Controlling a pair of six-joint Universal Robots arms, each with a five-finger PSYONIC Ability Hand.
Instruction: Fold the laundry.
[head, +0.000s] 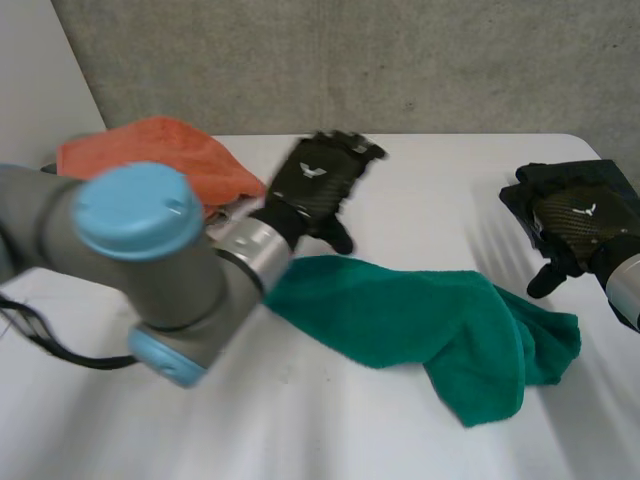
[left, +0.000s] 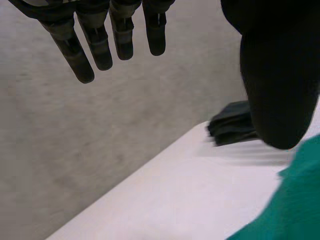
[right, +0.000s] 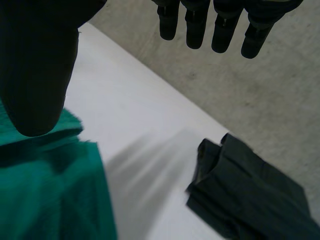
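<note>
White table carrying a crumpled green terry towel at mid-tabletop, an orange cloth bundle at the far left corner, and a dark folded cloth by the far right edge. The left hand and right hand hover with fingers straight, holding nothing. Advised: pinch two adjacent towel corners and spread the towel flat before folding.

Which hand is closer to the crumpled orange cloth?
Left. The left hand is just beside the crumpled orange cloth; the right hand is across the table, beyond the green towel.
</note>
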